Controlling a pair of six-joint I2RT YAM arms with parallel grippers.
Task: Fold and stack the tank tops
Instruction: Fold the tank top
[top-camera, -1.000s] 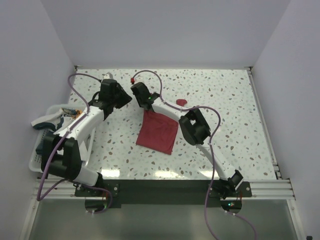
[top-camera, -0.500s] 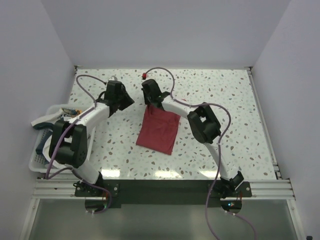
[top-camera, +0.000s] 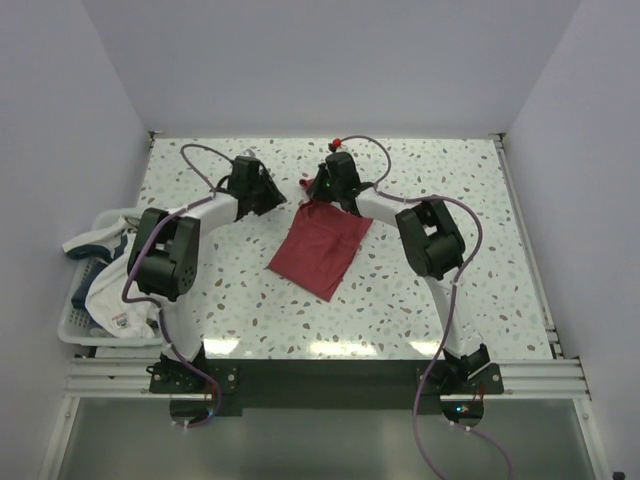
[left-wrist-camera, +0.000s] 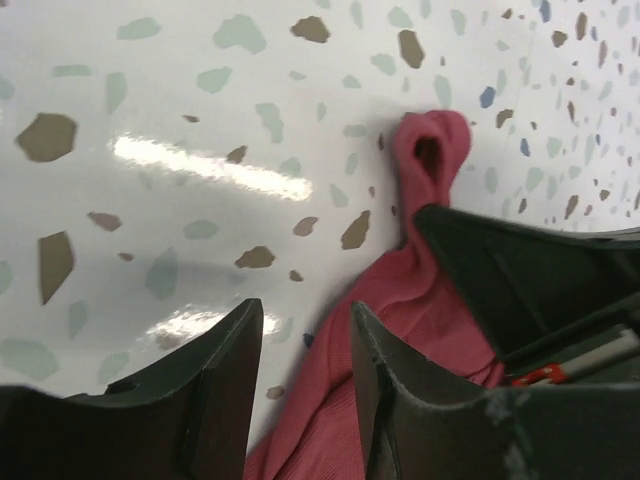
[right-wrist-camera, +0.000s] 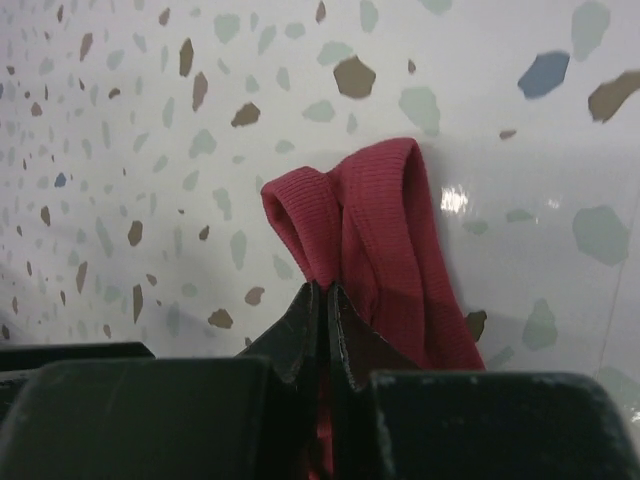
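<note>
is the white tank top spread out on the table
No, the white tank top sits bunched in the basket at the left edge, while only the red tank top lies on the table.

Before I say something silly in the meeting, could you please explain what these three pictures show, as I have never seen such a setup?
The machine is a pair of robot arms, a left arm and a right arm, bolted at the near edge of a speckled table. The wide picture looks down from above and behind them. The two close-ups come from a small camera on each wrist. A dark red top lies on the table. The right pincer is shut on a looped end of it. The left pincer is open next to the cloth and holds nothing. A white top sits in a basket at the left.
</note>
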